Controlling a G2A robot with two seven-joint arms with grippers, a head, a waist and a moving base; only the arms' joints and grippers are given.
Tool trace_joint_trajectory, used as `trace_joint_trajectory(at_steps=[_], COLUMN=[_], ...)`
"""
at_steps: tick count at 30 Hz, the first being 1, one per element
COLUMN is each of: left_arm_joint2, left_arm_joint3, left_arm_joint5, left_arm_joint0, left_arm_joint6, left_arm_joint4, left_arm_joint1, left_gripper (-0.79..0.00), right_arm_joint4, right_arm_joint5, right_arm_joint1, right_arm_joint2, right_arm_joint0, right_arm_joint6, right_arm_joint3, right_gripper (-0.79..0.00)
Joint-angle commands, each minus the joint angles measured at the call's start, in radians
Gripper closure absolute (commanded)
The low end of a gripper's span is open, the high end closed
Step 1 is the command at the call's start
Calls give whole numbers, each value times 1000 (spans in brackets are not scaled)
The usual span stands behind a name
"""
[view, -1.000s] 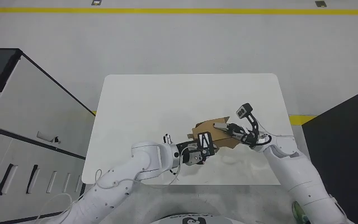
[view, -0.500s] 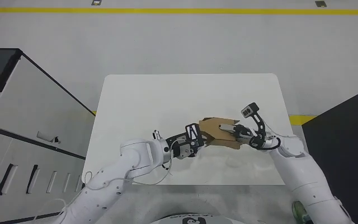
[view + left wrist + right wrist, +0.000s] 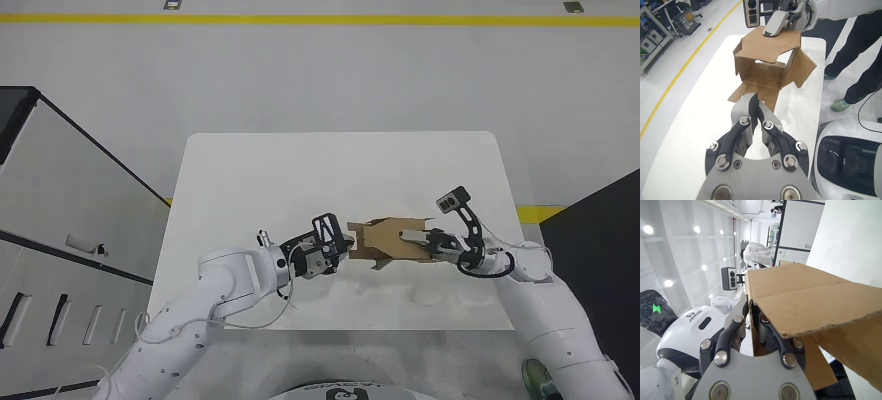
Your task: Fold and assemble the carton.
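A brown cardboard carton (image 3: pixel 388 240) is held above the white table (image 3: pixel 300 170), its end open and its flaps spread. My right gripper (image 3: pixel 416 238) is shut on one carton wall; the cardboard edge (image 3: pixel 752 325) runs between its fingers, and one finger (image 3: pixel 772 31) presses the top panel (image 3: pixel 770 47). My left gripper (image 3: pixel 755 98) is shut with nothing in it, its tips just in front of the lower flap (image 3: pixel 768 94) at the open end. In the top view the left gripper (image 3: pixel 338 246) sits close beside the carton's left edge.
A person's legs (image 3: pixel 857 66) stand by the table's right side in the left wrist view. A light grey cabinet (image 3: pixel 40 150) flanks the table on the left and a dark panel (image 3: pixel 600 230) on the right. Bare tabletop lies behind and left of the carton.
My left gripper has drawn back leftward, off the carton to its edge. The right arm has shifted the carton rightward and turned it level.
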Motion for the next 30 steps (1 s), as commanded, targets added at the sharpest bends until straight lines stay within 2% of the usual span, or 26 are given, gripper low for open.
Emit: trace_joint_trajectory(at_steps=[1,12,30], left_arm_joint2=[8,33,22], left_arm_joint3=[-1,16,14], left_arm_joint5=[-5,-10,-2], left_arm_joint0=[-3,-17,-10], left_arm_joint6=[5,32,29], left_arm_joint4=[-3,-28,-16], left_arm_joint1=[-1,-5,1], left_gripper=[0,0,0], right_arm_joint4=[-2,-36,-86], right_arm_joint5=[0,0,14], right_arm_joint1=[0,-2,7], right_arm_joint2=[-3,-28,-32], right_arm_joint0=[-1,2,-5], right_arm_joint6=[9,70,97], right_arm_joint3=[0,-2,-25], right_gripper=[0,0,0])
